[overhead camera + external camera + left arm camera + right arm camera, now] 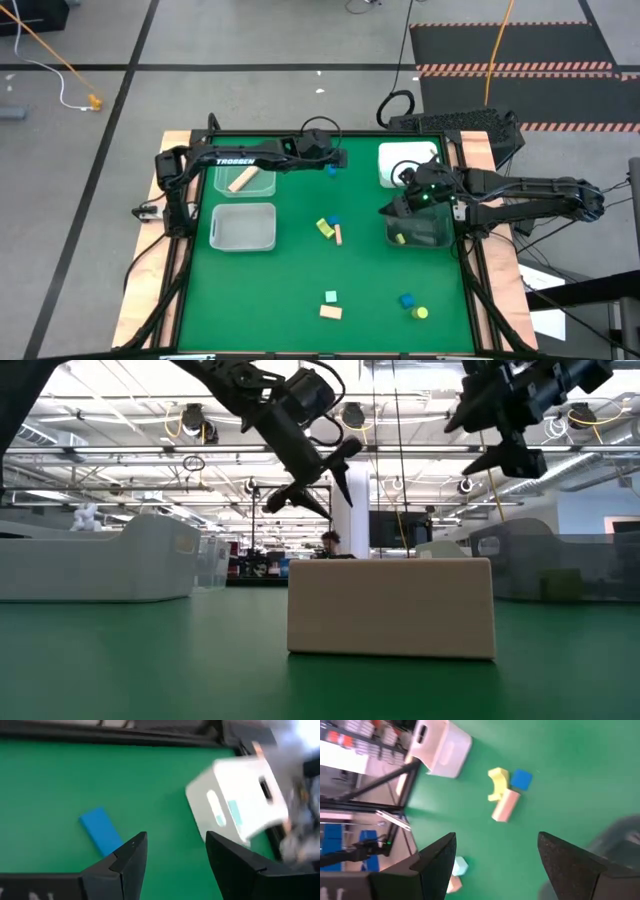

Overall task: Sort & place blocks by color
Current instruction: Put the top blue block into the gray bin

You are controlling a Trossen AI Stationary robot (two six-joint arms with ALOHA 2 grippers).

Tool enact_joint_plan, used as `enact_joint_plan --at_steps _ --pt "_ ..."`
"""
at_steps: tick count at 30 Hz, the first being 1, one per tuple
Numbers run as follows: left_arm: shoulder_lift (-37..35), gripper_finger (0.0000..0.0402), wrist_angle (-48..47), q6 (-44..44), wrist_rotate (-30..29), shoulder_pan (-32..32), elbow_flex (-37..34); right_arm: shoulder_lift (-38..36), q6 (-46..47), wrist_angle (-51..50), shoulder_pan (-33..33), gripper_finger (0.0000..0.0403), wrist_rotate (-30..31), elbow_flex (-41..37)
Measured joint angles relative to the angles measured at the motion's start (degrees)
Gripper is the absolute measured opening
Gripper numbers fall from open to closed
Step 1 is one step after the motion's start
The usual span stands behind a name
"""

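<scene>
dark arms [250,160] (white trossen lettering)

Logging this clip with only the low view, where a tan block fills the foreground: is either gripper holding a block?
Observer: No. The left gripper is open and empty, hovering by a flat blue block that lies on the green mat.
Operator: And the right one?
Observer: The right gripper is open and empty too, over the clear plastic bin on the table's right side.
Operator: Anything sorted yet?
Observer: A tan wooden plank lies in the far-left clear bin.
</scene>
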Motion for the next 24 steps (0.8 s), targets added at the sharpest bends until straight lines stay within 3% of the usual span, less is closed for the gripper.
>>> enact_joint_plan --at_steps 2,5,9,24 --pt "0.9 0.0202 0.5 -9.2 -2.3 -0.5 0.0 0.0 0.0 1.5 0.0 0.0272 0.0 0.0" --pt "3.6 0.0202 0.9 -15.9 -3.3 -0.8 0.4 0.0 0.0 3.4 0.0 0.0272 0.0 0.0" --pt "7.9 0.0202 -5.9 -22.1 0.6 0.1 3.5 0.0 -0.1 4.4 0.0 0.0272 0.0 0.0" --pt "21.9 0.0202 -30.3 -21.8 11.0 5.1 25.9 0.0 -0.1 4.5 0.0 0.0272 0.0 0.0"
